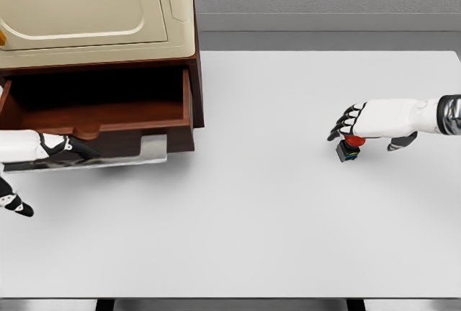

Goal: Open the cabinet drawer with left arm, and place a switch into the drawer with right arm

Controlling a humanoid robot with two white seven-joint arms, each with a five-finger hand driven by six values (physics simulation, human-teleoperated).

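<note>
Head view: a brown cabinet point(101, 44) with a cream top stands at the far left corner of the white tabletop point(288, 217), its drawer point(97, 120) pulled open toward the near edge. The left hand point(61, 149) reaches in from the left edge, fingers stretched out over the drawer's pale grey handle point(144, 151), open and not gripping it. Toward the right edge, well apart from the cabinet, the right hand point(360, 125) hovers over the switch point(348, 149), a small dark box with a red button, standing on the tabletop. Its dark fingers point(344, 124) curve loosely downward above the button; whether they touch it cannot be told.
</note>
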